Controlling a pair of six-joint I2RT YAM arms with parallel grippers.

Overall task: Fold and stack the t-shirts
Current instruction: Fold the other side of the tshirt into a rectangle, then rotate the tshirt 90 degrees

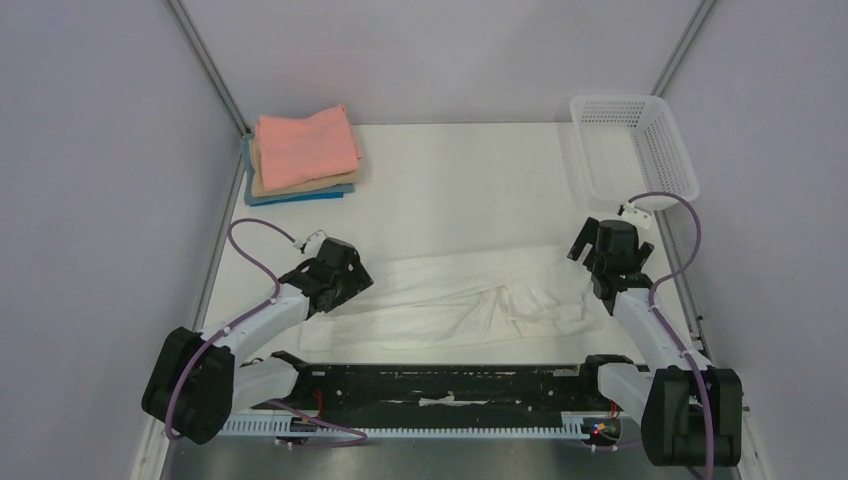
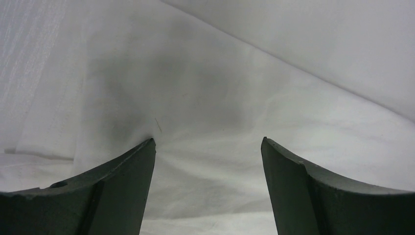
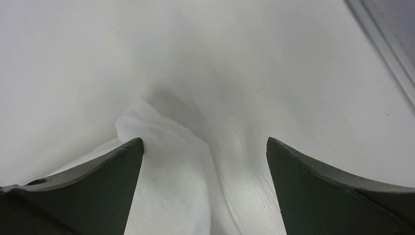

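Note:
A thin white t-shirt lies spread and rumpled across the near part of the table. My left gripper is open and low over the shirt's left end; its fingers straddle flat white cloth. My right gripper is open at the shirt's right end; a raised fold of the cloth lies between its fingers. A folded stack with the salmon-pink t-shirt on top of the tan t-shirt and the blue t-shirt sits at the far left.
A white mesh basket stands at the far right corner. Grey walls and metal rails bound the table on three sides. Purple cables loop over both arms.

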